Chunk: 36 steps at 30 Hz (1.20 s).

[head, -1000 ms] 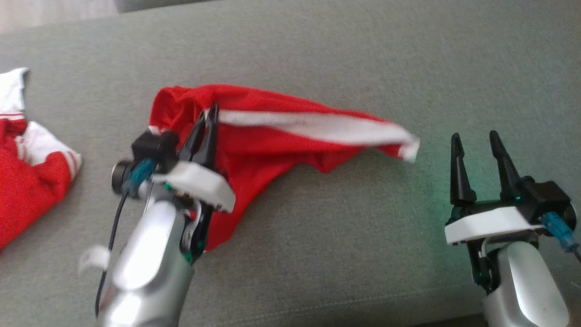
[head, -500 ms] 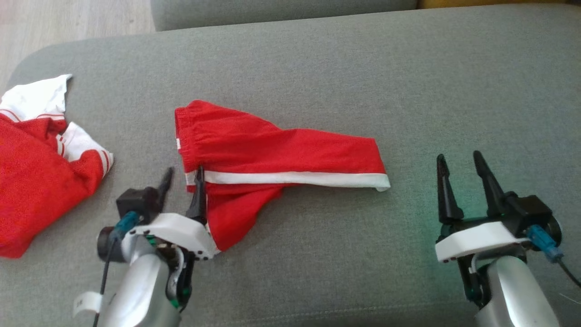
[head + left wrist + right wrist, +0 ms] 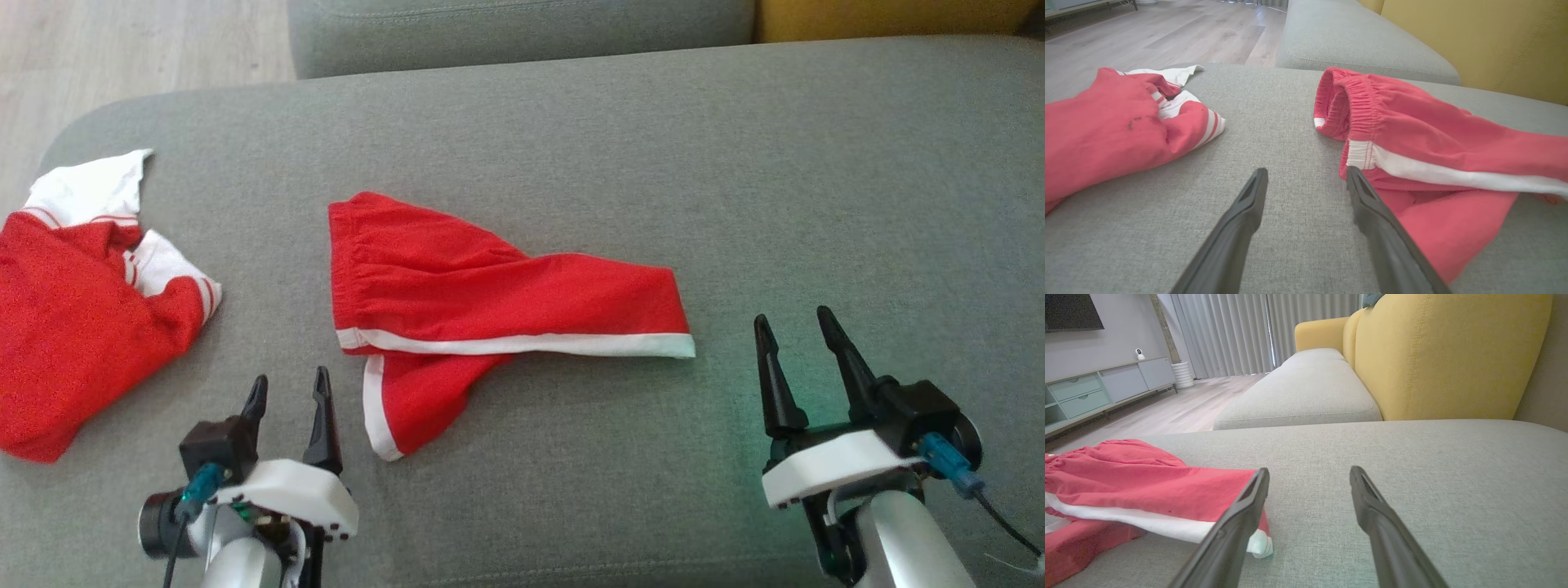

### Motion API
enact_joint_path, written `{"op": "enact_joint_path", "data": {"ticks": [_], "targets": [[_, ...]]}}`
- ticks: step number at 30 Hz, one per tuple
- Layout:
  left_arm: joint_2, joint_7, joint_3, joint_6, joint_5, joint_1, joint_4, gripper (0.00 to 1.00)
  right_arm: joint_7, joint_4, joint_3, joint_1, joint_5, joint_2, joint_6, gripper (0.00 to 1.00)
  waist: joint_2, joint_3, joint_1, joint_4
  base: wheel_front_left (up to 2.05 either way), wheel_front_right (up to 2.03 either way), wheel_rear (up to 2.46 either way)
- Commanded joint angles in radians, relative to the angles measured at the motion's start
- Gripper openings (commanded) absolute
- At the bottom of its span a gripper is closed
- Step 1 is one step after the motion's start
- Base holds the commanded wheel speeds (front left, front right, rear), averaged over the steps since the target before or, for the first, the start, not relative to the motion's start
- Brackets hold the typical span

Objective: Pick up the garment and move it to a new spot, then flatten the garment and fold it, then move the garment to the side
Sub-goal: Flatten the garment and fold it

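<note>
- Garment (image 3: 490, 286): red with a white side stripe. It lies near the middle of the grey cushion (image 3: 653, 131), with no gripper on it.
- Lay of garment, head view: the gathered waistband is on the left. One leg runs out to the right and ends in a red hem with a white corner. The other leg sits partly under the first and pokes out toward me at the lower left. I find it rumpled and not flat.
- Left gripper (image 3: 291, 377): fingers apart with nothing between them. It is over bare cushion, near the garment's lower-left leg but apart from it.
- Left wrist view: the right finger (image 3: 1372, 212) lines up against the stripe end below the waistband. From this angle I cannot tell whether it touches.
- Right gripper (image 3: 792, 316): fingers apart and empty, over bare cushion, near the red hem and to its right.
- Right wrist view: the left finger (image 3: 1241, 514) crosses in front of the hem corner. I cannot confirm contact here.
- Shirt (image 3: 73, 327): red and white, bunched at the cushion's left end, well apart from the garment.
- Surroundings: yellow backrest (image 3: 1445, 355) beyond the cushion and wood floor (image 3: 1167, 36) to the left.
</note>
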Motion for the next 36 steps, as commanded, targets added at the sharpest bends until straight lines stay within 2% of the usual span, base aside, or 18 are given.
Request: {"op": "enact_joint_path", "data": {"ticks": [1,8,25,29,36], "targets": [[0.012,-0.012,0.026,0.002,-0.003,-0.023,-0.047,1.0,-0.006,-0.027,0.023,-0.017,0.003,-0.002,0.007,1.0,0.0,0.0,0.0,0.007,0.0,0.0,0.0],[0.012,-0.012,0.013,0.005,0.006,0.016,-0.116,1.0,-0.006,-0.022,0.014,-0.009,0.003,-0.002,0.007,1.0,0.0,-0.015,0.0,0.023,0.0,0.0,0.0],[0.012,-0.012,0.018,0.011,0.02,0.073,-0.128,1.0,-0.006,0.007,0.02,0.024,0.01,-0.002,0.007,1.0,0.0,-0.052,0.0,0.009,0.0,0.0,0.0],[0.012,-0.012,0.003,-0.021,0.006,0.046,-0.128,1.0,-0.006,0.019,0.034,0.011,0.012,-0.002,0.007,1.0,0.0,-0.021,0.0,0.013,0.0,0.0,0.0],[0.012,-0.012,-0.002,-0.124,-0.017,-0.051,-0.08,1.0,-0.006,0.025,0.053,-0.026,0.013,-0.002,0.007,1.0,0.0,0.045,0.0,0.005,0.0,0.0,0.0]]}}
